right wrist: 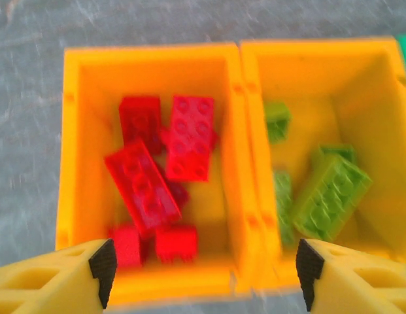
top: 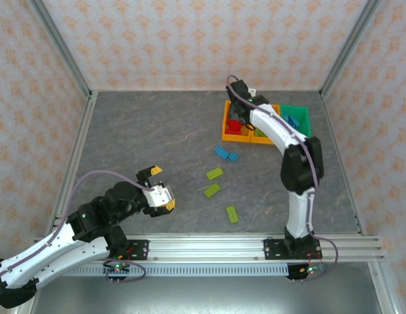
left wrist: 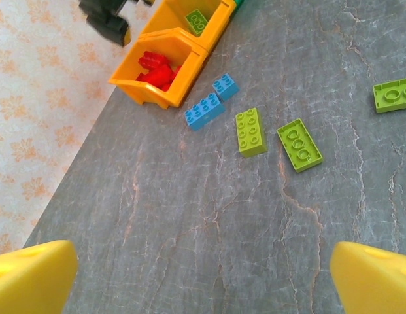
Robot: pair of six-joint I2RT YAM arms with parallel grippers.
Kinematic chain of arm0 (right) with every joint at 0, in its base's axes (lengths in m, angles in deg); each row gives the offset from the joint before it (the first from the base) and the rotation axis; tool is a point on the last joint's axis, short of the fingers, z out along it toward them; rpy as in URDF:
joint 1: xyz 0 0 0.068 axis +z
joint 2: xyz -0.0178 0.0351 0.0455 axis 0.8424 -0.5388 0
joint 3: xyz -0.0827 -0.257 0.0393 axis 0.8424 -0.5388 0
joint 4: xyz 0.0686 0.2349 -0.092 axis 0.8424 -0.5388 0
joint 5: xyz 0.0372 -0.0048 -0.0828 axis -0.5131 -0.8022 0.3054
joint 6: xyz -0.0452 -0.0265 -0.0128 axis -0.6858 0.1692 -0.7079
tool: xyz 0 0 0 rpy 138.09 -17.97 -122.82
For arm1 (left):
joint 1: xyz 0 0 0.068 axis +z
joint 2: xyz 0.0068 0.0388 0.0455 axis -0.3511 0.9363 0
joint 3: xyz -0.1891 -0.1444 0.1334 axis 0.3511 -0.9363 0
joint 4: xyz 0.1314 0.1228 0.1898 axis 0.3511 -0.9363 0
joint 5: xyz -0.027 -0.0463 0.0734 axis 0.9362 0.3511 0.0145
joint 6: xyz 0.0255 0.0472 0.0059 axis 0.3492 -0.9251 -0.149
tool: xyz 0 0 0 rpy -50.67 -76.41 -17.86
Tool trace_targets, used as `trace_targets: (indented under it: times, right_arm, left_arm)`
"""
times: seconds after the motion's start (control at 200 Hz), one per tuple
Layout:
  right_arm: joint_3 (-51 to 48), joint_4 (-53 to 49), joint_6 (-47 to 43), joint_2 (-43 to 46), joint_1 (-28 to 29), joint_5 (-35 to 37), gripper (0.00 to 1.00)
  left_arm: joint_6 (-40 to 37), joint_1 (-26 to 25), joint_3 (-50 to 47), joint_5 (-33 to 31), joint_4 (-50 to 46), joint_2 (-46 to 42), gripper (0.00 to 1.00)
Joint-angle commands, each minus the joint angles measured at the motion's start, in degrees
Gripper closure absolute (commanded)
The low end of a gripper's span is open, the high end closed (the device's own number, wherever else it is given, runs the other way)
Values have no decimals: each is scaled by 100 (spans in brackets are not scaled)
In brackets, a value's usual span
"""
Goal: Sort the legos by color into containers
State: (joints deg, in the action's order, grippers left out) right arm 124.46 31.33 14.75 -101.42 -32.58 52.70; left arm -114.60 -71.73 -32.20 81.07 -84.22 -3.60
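- So, top view first: the left gripper (top: 165, 188) hangs over the grey table (top: 144, 131) near the front left, jaws spread wide and holding nothing.
- Same view: the right arm (top: 301, 170) reaches out to the containers (top: 225, 121) at the far right. The right gripper (top: 245, 90) sits up by the far edge of the left orange bin (top: 234, 138).
- The three bins are joined in a row. The left orange bin has the red legos (top: 234, 124), the middle orange bin (top: 260, 139) has green legos, and the green bin (top: 306, 112) has blue legos (top: 293, 121).
- Out on the table, two loose blue bricks (top: 221, 152) lie side by side just in front of the orange bins. Three loose green bricks (top: 215, 173) are strung out from there toward the front rail.
- Left wrist view: the yellow fingertips (left wrist: 33, 275) sit in the two bottom corners, far apart, with plain table between them, so that hand is released. Ahead, the blue pair lies close to the corner of the red-filled bin. Two green bricks lie next to each other just beside the blue ones, and the third is off at the right edge.
- Right wrist view: it looks straight down into both orange bins. The right gripper's fingers (right wrist: 59, 275) are parted at the bottom corners with nothing between them, so it's let go too. Red bricks are heaped loosely in the left bin, the top one a bit blurry. Green ones are in the next bin, one of them tilted near the right wall.
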Motion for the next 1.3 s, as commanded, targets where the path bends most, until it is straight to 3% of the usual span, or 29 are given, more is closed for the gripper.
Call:
trace_targets:
  times: [0.0, 0.13, 0.25, 0.44, 0.661, 0.766, 1.006, 1.121, 1.291]
  right_arm:
    - [-1188, -129, 299, 1656, 260, -372, 24]
    - [-2949, 58, 464, 3250, 1019, -833, 20]
    - [-3891, -432, 1061, 3955, 2031, -733, 18]
    - [-4472, -880, 1938, 3586, 3695, -836, 13]
    - [-4996, -320, 2177, 2713, 4259, -1214, 10]
    - [-5313, 123, 2212, 2557, 4256, -1451, 18]
    - [-5498, 228, 2490, 2301, 4252, -1271, 62]
    - [-5447, 89, 2584, 2515, 4259, -934, 72]
    - [-5264, 107, 2654, 3273, 4174, -216, 79]
  left_arm:
    - [48, 11, -67, 129, 190, 28, 0]
    - [53, 11, -54, 244, 188, 156, 0]
    - [136, 10, -81, 416, 213, 278, 0]
    - [243, 1, -111, 1096, 357, 635, 0]
    - [304, -2, -67, 1259, 352, 880, 0]
    - [292, -3, -102, 1234, 367, 840, 0]
    - [290, -6, -103, 1213, 364, 830, 0]
    - [281, -6, -102, 1210, 358, 822, 0]
    - [272, -6, -111, 1149, 366, 770, 0]
